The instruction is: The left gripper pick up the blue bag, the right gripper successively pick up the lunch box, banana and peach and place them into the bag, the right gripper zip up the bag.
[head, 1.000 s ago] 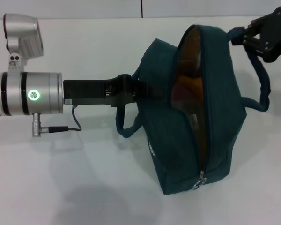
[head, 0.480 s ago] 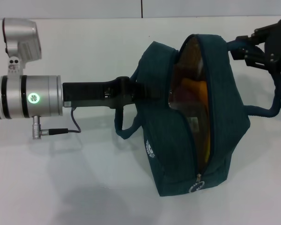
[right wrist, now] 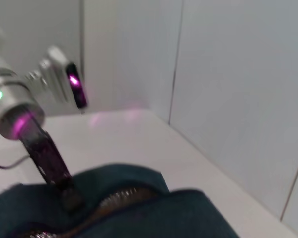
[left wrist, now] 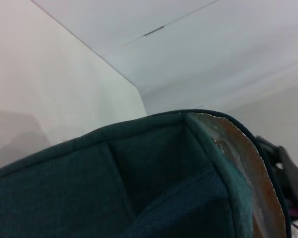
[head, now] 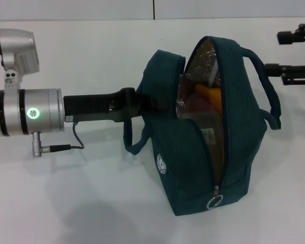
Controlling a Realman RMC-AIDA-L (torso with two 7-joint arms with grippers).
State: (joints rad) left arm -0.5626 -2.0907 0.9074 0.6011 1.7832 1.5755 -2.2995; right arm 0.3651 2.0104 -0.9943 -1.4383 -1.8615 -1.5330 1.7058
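Note:
The blue bag (head: 244, 132) stands open on the white table, its silver foil lining (head: 203, 58) showing. My left gripper (head: 138, 99) reaches in from the left and is shut on the bag's left side, fingertips showing on top of the fabric. Inside the opening I see the yellow banana (head: 209, 94), a reddish patch of peach (head: 193, 104) and the clear lunch box (head: 209, 136) with its sticker. The zipper ring pull (head: 213, 203) hangs at the near end. My right gripper (head: 287, 55) hovers open to the right of the bag, clear of the right handle (head: 267, 86). The left wrist view shows the bag's fabric (left wrist: 139, 188).
The white table (head: 91, 203) spreads around the bag, with a wall behind it. The left arm's silver wrist (head: 25, 112) and its cable (head: 73, 142) lie at the left. In the right wrist view the left arm (right wrist: 44, 148) stands beyond the bag (right wrist: 139, 208).
My right gripper let go of the right handle, opened and drew back to the right. The handle dropped against the bag, and the bag settled more upright.

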